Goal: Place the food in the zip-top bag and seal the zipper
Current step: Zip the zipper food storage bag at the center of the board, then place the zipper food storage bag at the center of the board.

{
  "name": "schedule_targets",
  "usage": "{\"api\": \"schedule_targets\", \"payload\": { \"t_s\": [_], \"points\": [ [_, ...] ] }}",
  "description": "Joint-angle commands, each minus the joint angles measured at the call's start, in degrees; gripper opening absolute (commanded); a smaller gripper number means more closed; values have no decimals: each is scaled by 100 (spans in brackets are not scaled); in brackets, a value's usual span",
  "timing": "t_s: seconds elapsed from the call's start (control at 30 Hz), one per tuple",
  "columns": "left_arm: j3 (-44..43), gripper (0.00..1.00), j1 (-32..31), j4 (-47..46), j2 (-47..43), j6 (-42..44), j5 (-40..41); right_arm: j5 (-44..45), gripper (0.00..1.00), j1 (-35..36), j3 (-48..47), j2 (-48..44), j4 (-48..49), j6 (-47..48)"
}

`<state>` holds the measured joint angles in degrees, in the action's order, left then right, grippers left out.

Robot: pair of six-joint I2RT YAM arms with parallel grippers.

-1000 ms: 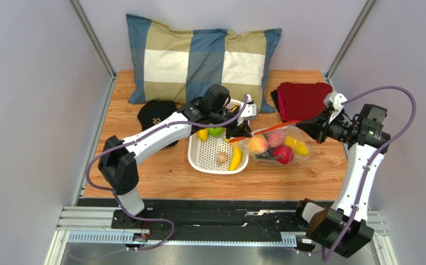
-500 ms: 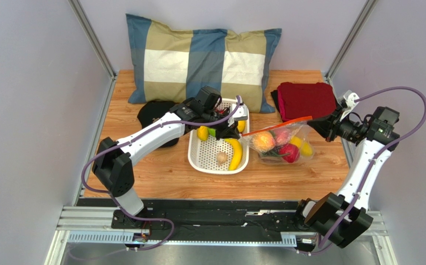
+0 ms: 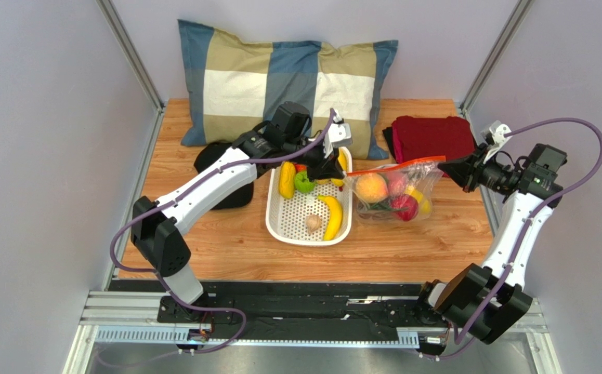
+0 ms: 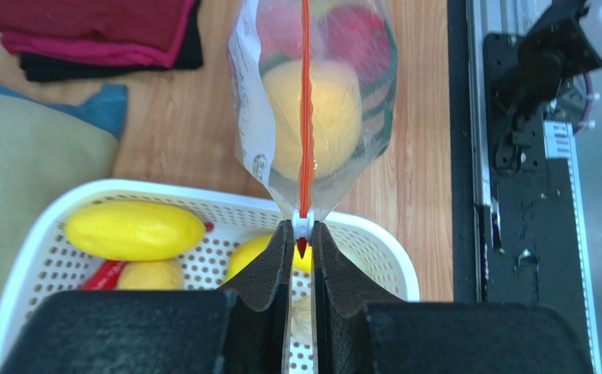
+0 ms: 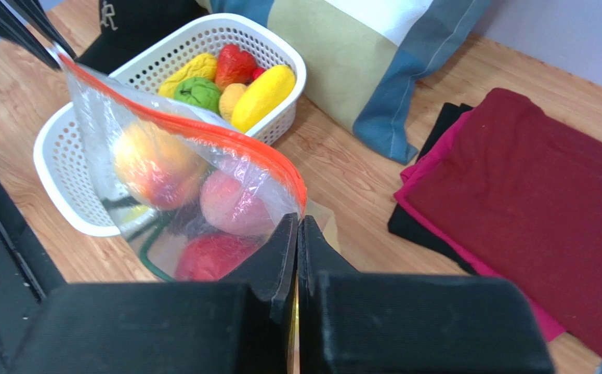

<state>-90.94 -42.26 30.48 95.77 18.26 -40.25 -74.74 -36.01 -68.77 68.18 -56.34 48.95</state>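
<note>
Pulled the left gripper (image 3: pixel 338 170) back toward 11 o'clock over the far end of the white basket (image 3: pixel 277 224), sent the right gripper (image 3: pixel 446 166) out toward 3 o'clock, and so raised the zip-top bag (image 3: pixel 394 193) off the wood since a second ago. At 12 o'clock on the table, a checked pillow (image 3: pixel 281 78); at 1 o'clock, a folded red cloth (image 3: pixel 429 136); neither in the way. Next in size, the basket at centre, with loose fruit (image 3: pixel 331 216) lying in it; sealing now would likely shut those pieces out. At 3 o'clock of the basket, the bag, strung between both arms and bellied out below with the food (image 3: pixel 372 188): a peach-coloured round, something red, something yellow. Along its top edge, the zipper (image 3: pixel 398 166), bowed and somewhat slack towards the right end. Left fingers clamped on the end nearest the basket, right fingers pressed together on the opposite corner of the mouth. Could slip out of either pinch under a harder pull, dropping the loaded bag; could equally tear at a corner under the fruit's weight. Cannot tell whether pressed shut along the whole length; looks bowed near the right end in the right wrist view, so may gape there
</note>
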Motion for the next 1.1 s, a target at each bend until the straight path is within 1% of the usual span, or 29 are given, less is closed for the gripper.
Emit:
{"api": "schedule_targets", "payload": {
  "t_s": [0.0,0.07,0.1,0.2,0.37,0.43,0.6,0.67,0.7,0.73,0.77,0.8,0.83,0.87,0.9,0.93,1.0,1.07],
  "points": [
    [-836,0,139,-183,161,-446,105,248,0,190,240,37,2437,-1752],
    [-1004,0,183,-200,328,-429,210,503,0,269,277,142,2968,-2203],
    [-1153,0,244,-209,390,-411,245,591,0,287,259,343,3284,-2501],
    [-1495,0,323,-253,732,-385,430,820,0,384,5,809,3646,-2942],
    [-1988,0,455,-411,1418,-648,579,1268,0,893,-198,1337,4191,-3251],
    [-2226,0,508,-385,1672,-719,606,1470,0,1156,-285,1635,4236,-3321],
    [-2420,0,728,-578,1954,-807,922,1989,0,1500,-663,2260,4666,-3585],
    [-2525,2,789,-561,2095,-815,992,2077,0,1588,-908,2568,4719,-3743],
    [-2560,13,816,-561,2139,-876,1045,2104,0,1606,-988,2682,4702,-3770],
    [-2596,22,833,-543,2191,-912,1063,2113,4,1632,-1102,2761,4650,-3770],
    [-2674,30,860,-526,2209,-973,1063,2113,13,1632,-1208,2910,4475,-3761],
    [-2701,46,886,-465,2210,-1078,1063,2113,21,1632,-1426,2955,4360,-3752],
    [-2719,53,895,-438,2157,-1131,1080,2139,30,1623,-1507,2990,4255,-3735],
    [-2693,56,895,-420,2105,-1158,1089,2156,34,1615,-1568,2973,4123,-3717],
    [-2666,62,938,-403,2043,-1202,1063,2148,36,1606,-1647,2938,4087,-3708],
    [-2623,75,956,-385,1877,-1237,1063,2165,46,1580,-1665,2903,4061,-3717],
    [-2473,99,1035,-332,1666,-1421,1037,2218,59,1536,-1718,2728,3990,-3796],
    [-2359,99,1220,-149,1323,-1631,1019,2262,79,1439,-1815,2587,3851,-3805]
  ]
}}
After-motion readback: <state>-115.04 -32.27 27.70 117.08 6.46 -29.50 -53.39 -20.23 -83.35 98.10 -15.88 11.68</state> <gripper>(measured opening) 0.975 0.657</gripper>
